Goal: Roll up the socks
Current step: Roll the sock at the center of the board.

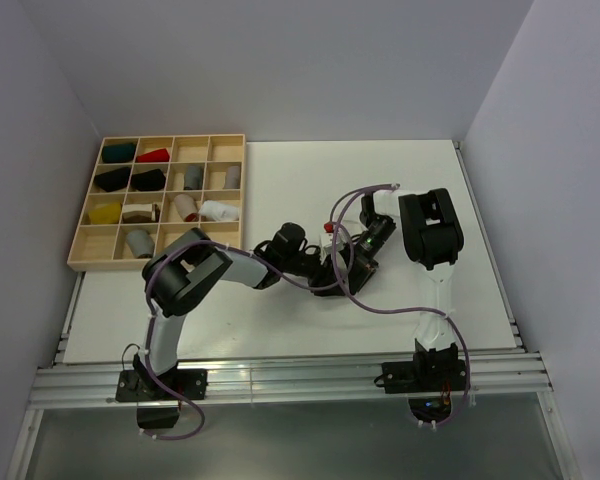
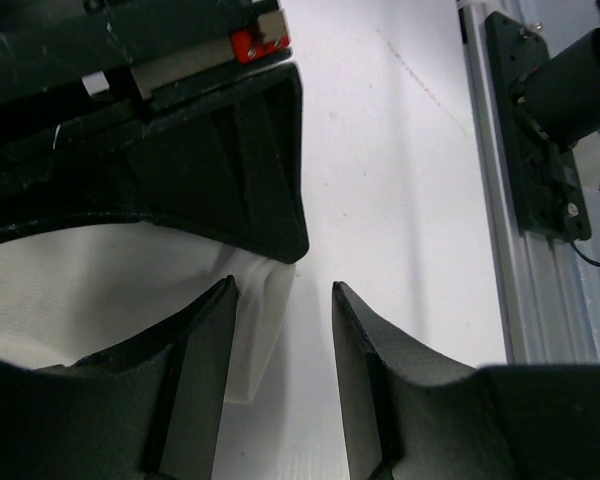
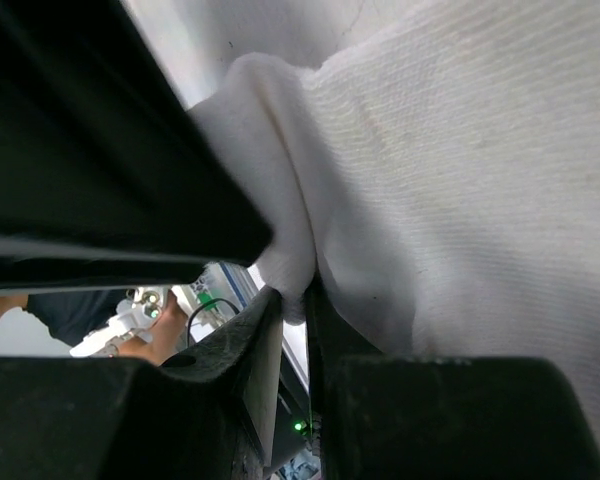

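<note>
The white sock (image 3: 460, 180) fills the right wrist view. My right gripper (image 3: 292, 292) is shut on a fold of its fabric. In the left wrist view the white sock (image 2: 80, 290) lies flat on the table, partly under the black body of my right gripper (image 2: 180, 150). My left gripper (image 2: 280, 288) is open and low over the table, its left finger (image 2: 195, 370) beside the sock's edge and that edge between the jaws. In the top view both grippers meet mid-table, left (image 1: 325, 262) and right (image 1: 358, 258), and they hide the sock. The grey striped sock is out of view.
A wooden compartment tray (image 1: 80, 250) at the back left holds small cloth bundles in red, yellow, green, black, grey and white. The aluminium rail (image 2: 520, 250) and the right arm's base (image 2: 550, 130) run along the table's near edge. Purple cables loop over both arms.
</note>
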{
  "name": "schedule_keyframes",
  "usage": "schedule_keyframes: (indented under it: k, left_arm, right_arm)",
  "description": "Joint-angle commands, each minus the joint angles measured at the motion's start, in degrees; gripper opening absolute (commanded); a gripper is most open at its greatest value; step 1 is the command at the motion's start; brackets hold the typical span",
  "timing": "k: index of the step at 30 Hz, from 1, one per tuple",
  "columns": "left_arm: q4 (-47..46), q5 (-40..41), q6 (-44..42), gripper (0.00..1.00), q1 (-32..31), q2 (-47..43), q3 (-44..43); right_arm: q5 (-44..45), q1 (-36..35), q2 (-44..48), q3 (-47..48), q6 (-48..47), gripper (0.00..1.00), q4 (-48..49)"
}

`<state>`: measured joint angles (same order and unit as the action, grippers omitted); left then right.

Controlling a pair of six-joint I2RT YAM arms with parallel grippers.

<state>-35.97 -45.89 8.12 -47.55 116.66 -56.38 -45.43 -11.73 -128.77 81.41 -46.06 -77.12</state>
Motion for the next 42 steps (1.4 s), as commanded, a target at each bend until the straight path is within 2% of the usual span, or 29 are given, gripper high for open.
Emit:
schedule_keyframes:
  k: [1,7,12,19,24,27,30,32,33,34,36,37,42]
  left_arm:
    - [1.51,1.41,-2.85,0.47,-0.53,1.11,-2.33]
    - [2.21,4.75,-3.37,0.44,-0.61,1.20,-1.72]
    - [2.13,9.23,-5.65,0.47,-0.79,-0.20,-0.14]
    - [8.36,13.18,-10.75,0.48,-1.84,-0.03,-2.33]
    - [10.38,15.30,-11.55,0.45,-2.11,0.58,-3.38]
    - [12.75,15.65,-11.55,0.37,-2.11,1.37,-4.61]
    - [14.86,13.99,-10.85,0.20,-2.11,1.99,-5.67]
    - [16.10,12.68,-10.06,0.13,-2.02,2.34,-6.20]
    - [16.71,12.23,-9.62,0.04,-2.02,2.43,-6.37]
    - [18.02,11.70,-8.83,0.01,-2.02,2.69,-6.46]
    - [19.52,9.78,-8.73,0.00,-1.93,2.96,-6.99]
    - [20.49,9.59,-4.99,0.00,-1.93,3.39,-7.16]
    - [22.60,8.01,1.28,0.00,-1.14,3.31,-6.81]
  right_arm:
    - [0.25,0.39,0.63,2.18,-0.08,0.19,-3.83]
    - [0.25,0.48,0.36,2.27,-0.17,0.18,-3.83]
    - [0.25,0.48,0.36,2.00,-0.34,0.17,-3.65]
    - [0.78,0.48,0.10,2.18,0.10,0.16,-3.56]
    - [0.96,0.48,0.19,2.27,0.36,0.15,-3.39]
    - [1.39,0.48,0.45,1.92,0.71,0.14,-2.69]
    - [1.57,0.48,0.98,1.39,1.32,0.14,-1.54]
    - [2.01,0.48,1.94,0.69,2.90,0.14,0.55]
    - [2.36,0.48,2.38,0.34,3.87,0.14,1.79]
    - [3.41,0.56,2.99,0.07,4.66,0.15,3.02]
    - [3.85,0.56,5.01,-0.90,6.42,0.19,5.65]
    - [4.81,0.56,5.63,-1.16,7.29,0.20,6.71]
    - [6.49,1.09,11.69,-3.09,11.52,0.33,12.43]
